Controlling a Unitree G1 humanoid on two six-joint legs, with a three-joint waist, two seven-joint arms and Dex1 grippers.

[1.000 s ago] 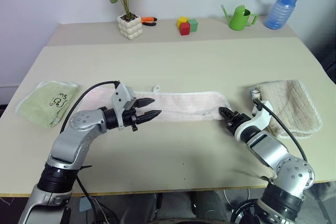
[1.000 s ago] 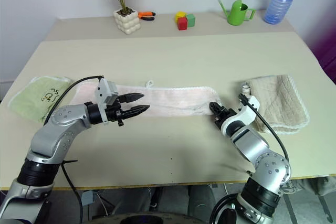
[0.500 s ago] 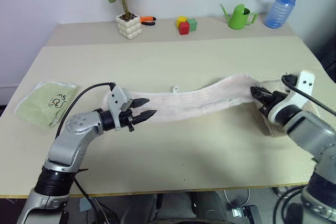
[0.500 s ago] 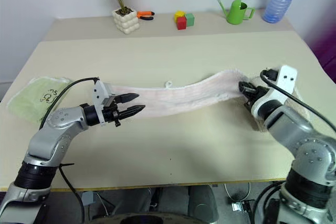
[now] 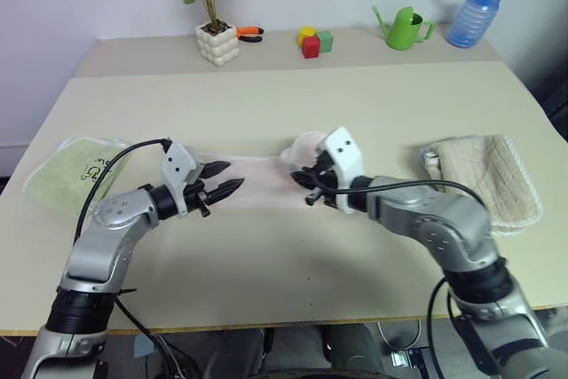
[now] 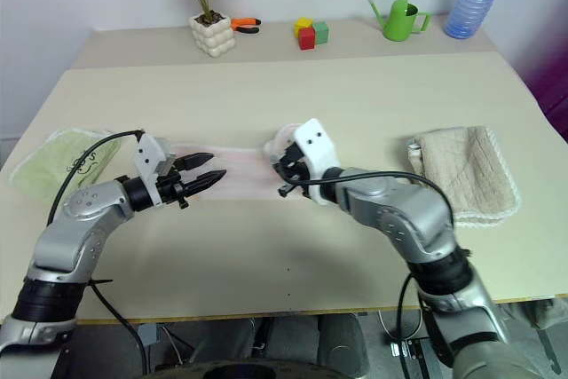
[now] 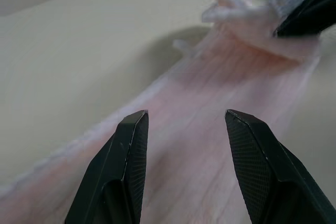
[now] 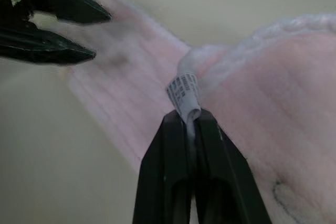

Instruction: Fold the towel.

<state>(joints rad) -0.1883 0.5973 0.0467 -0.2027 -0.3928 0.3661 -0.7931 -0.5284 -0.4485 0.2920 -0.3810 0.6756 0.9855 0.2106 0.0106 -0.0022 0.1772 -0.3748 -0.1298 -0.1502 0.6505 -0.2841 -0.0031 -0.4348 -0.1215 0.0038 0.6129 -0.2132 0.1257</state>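
**Right gripper pinches towel end over the middle**

The right gripper [image 8: 186, 124] is clamped on the pink towel [image 5: 262, 185], lifting its end above the worktop [image 5: 284, 104]. The left gripper [image 7: 184, 124] hovers half-spread over the towel's flat part, holding nothing.
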